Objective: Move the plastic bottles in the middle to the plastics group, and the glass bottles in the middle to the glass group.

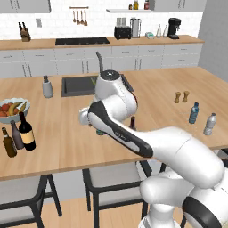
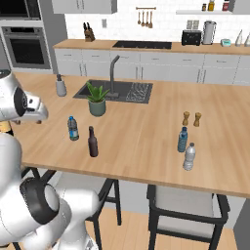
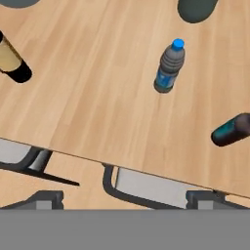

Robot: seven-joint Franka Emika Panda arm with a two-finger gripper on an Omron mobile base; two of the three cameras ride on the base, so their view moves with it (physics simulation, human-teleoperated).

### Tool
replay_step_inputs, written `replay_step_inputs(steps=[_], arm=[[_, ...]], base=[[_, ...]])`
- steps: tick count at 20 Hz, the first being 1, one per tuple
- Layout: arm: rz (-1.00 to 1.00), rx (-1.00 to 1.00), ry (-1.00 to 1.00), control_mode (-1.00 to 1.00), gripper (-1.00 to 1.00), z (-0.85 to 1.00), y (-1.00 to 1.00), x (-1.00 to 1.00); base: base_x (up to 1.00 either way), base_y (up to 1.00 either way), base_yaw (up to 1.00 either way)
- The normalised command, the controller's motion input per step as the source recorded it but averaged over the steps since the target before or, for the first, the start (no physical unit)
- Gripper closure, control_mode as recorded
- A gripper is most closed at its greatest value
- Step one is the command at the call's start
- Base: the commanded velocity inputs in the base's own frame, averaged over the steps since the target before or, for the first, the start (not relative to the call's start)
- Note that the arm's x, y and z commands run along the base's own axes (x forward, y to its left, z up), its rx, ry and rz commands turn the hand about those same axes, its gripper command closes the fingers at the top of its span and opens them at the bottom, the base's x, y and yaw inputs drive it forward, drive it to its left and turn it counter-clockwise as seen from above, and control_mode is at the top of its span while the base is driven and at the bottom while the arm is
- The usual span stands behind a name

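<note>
The water bottle (image 2: 72, 128) (image 3: 169, 67), clear with a blue band and blue cap, stands upright mid-counter. To its right is the slim dark beer bottle (image 2: 92, 142) (image 3: 232, 130). The black wine bottle (image 1: 26, 131) (image 3: 12, 63) with its tan label stands at the far left, beside the amber bottle (image 1: 9, 142) and the grey-brown bottle (image 1: 17, 136). Far right stand the blue-tinted bottle (image 2: 182, 139) and the clear pale-capped bottle (image 2: 189, 156). My gripper (image 1: 84, 116) hangs high over the counter's near edge between the wine bottle and the water bottle. Its fingers are wide open and empty.
A potted plant (image 2: 97, 100) stands just behind the water bottle, in front of the sink (image 2: 117, 91). A fruit bowl (image 1: 13, 107) sits behind the left-hand bottles. Two wooden shakers (image 2: 191, 118) stand behind the right-hand bottles. Stools (image 3: 146, 188) sit under the counter's edge.
</note>
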Motion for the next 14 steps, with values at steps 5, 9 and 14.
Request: replay_step_inputs(steps=[5,9,14], arm=[[-0.11,-0.15,0.00,-1.00,-1.00,0.00,-1.00,-0.62],[-0.17,-0.09,0.00,-1.00,-1.00,0.12,-1.00,-0.03],[-0.22,0.04,0.00,-1.00,-1.00,0.16,-1.00,0.09]], base=[[0.00,0.00,0.00],[0.00,0.00,0.00],[0.00,0.00,0.00]])
